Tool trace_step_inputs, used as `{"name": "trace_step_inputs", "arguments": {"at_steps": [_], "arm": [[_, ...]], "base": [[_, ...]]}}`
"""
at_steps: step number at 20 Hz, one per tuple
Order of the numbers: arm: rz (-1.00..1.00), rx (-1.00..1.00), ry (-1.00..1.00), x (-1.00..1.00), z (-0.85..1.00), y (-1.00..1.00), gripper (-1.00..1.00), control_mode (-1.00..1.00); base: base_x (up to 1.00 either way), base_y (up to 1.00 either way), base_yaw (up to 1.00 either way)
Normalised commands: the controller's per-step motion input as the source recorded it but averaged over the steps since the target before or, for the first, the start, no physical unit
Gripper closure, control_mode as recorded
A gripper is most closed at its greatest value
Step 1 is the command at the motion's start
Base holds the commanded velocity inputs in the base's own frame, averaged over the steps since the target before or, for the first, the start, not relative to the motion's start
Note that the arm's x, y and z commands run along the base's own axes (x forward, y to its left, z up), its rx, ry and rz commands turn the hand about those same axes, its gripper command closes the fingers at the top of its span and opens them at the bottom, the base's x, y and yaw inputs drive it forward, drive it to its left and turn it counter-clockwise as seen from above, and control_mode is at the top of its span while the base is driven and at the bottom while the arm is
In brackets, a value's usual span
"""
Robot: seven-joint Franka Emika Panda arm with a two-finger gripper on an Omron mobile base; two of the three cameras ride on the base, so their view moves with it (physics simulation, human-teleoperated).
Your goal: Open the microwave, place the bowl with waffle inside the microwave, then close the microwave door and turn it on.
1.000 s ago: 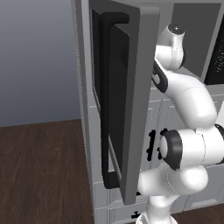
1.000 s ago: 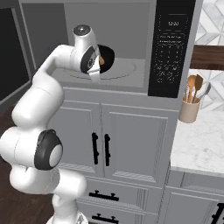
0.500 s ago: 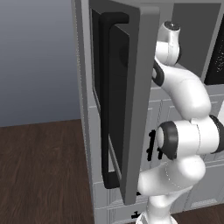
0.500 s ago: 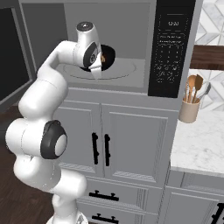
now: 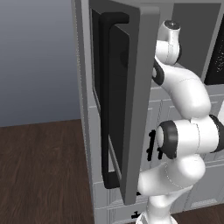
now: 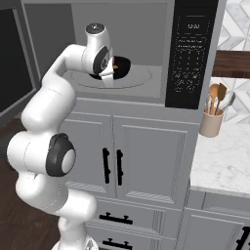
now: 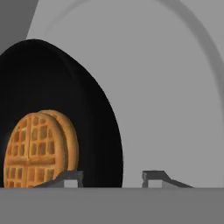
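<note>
Grey panelled cabinets with black handles stand beneath the large grey boxy microwave, whose grey-framed, dark-glass door with its long black bar handle hangs swung wide open. Inside the grey cavity, the small round shallow black bowl sits on the round turntable, the flat brownish-orange waffle lying in it. The white arm reaches into the cavity, its fingers spread apart at the bowl's rim, one tip over the bowl and the other over the turntable, pinching nothing.
</note>
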Motion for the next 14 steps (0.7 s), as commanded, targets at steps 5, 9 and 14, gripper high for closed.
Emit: {"name": "trace_step_inputs", "arguments": {"at_steps": [5,9,14], "arm": [[0.0,0.0,0.0,0.0,0.0,-0.01,-1.0,-1.0],[0.01,0.0,-0.08,-0.43,0.08,-0.22,-1.0,-1.0],[0.0,-0.02,-0.21,-0.97,0.25,-0.26,-1.0,-1.0]], "base": [[0.0,0.0,0.0],[0.0,0.0,0.0],[0.0,0.0,0.0]]}}
